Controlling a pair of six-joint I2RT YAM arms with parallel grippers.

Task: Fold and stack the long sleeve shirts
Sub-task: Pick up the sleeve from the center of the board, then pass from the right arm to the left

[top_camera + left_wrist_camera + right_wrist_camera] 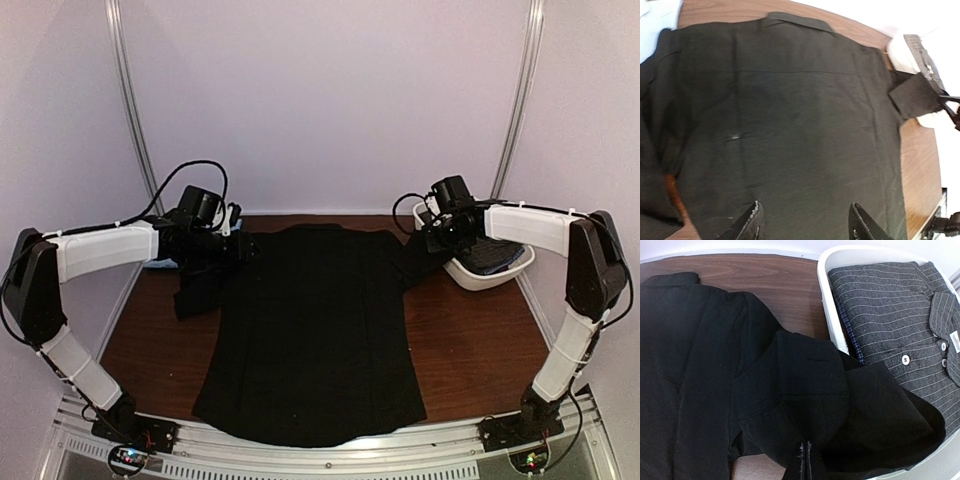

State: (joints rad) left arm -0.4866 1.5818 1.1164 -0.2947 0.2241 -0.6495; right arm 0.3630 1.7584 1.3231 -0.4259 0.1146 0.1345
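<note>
A plain black long sleeve shirt lies back-up and spread flat in the middle of the table, collar at the far side. My right gripper is shut on the cuff end of its right sleeve, which reaches over the tub's left rim. The top view shows this gripper out past the shirt's right shoulder, at the tub's left rim. My left gripper is open and hovers over the shirt's back with nothing between its fingers. It sits by the left shoulder. The left sleeve lies folded at the shirt's left.
A white oval tub stands at the far right. It holds a folded grey striped shirt over a blue checked one. A pale blue cloth lies at the far left. Brown table shows on both sides.
</note>
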